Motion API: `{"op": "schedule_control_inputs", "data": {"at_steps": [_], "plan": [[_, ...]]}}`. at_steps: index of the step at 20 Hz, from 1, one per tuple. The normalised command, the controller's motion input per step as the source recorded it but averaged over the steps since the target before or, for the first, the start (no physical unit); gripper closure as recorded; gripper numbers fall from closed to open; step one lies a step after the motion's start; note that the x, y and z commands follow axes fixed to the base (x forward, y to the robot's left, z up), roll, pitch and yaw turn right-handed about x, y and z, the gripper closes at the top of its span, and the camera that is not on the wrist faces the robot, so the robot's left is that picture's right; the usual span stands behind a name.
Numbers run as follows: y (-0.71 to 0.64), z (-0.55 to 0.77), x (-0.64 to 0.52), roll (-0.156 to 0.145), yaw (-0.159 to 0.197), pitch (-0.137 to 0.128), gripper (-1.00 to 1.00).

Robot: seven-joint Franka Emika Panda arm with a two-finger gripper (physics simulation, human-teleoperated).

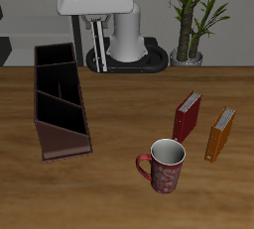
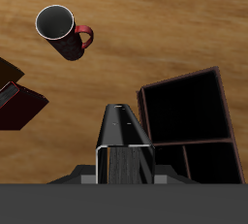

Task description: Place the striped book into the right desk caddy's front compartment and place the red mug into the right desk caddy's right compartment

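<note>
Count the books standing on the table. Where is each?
2: a red book stands behind the red mug; an orange book stands beside it, toward the table's edge. No striped book shows.

No readable text, label, brand, number or sign anywhere in either view. Pale swirling pattern on the red mug, plain covers on the red book and the orange book, bare walls on the right desk caddy.
</note>
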Motion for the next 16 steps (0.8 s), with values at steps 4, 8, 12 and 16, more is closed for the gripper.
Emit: {"op": "schedule_control_inputs", "data": {"at_steps": [4,8,12,16], "plan": [[-0.06,-0.01,-0.26,0.002,0.037,-0.012,1.00],[-0.22,0.01,-0.37,-0.011,-0.020,0.016,1.00],[-0.16,0.00,-0.22,-0.013,-0.002,0.001,1.00],[-0.26,-0.05,-0.20,-0.027,-0.018,0.043,1.00]]}}
